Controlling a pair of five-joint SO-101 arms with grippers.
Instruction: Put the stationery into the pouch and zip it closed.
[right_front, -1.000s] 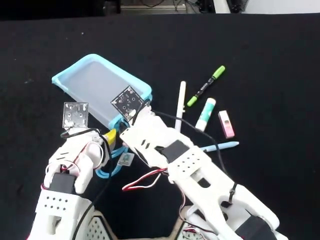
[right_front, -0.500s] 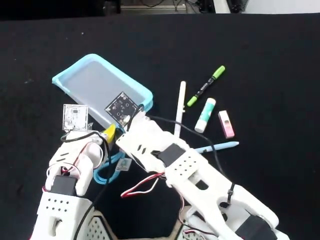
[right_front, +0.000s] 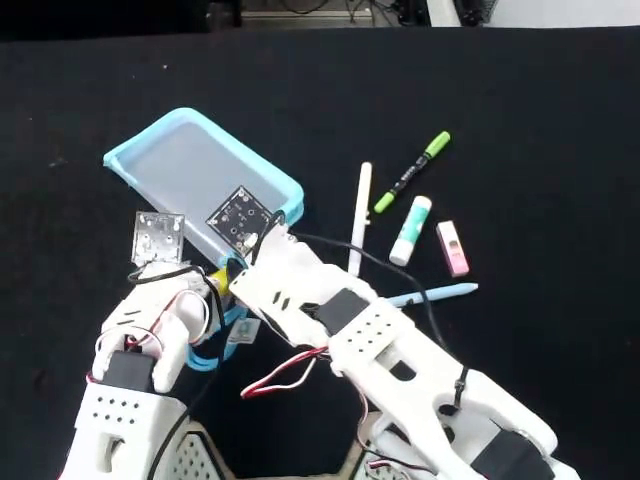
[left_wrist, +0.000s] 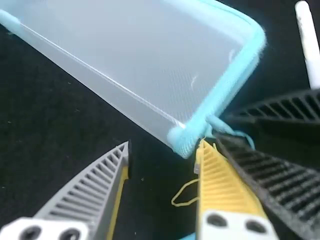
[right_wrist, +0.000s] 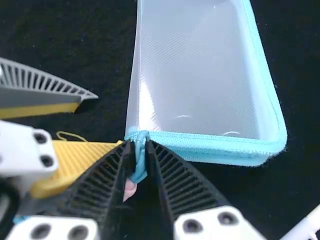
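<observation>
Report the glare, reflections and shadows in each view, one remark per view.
High view: even light, the pouch pale with no hot spot; the black table swallows any shadows. Left wrist view: a thin bright streak runs along the pouch's long edge. Right wrist view: a white glare patch on the pouch face near the right gripper, plus two small curved glints.

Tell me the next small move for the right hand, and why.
Probably draw the right hand along the pouch's edge to unzip it. That hand is shut on the blue tab at the pouch's corner. The pouch looks zipped, the left hand sits open beside that corner, and the white pen and other stationery lie outside.
</observation>
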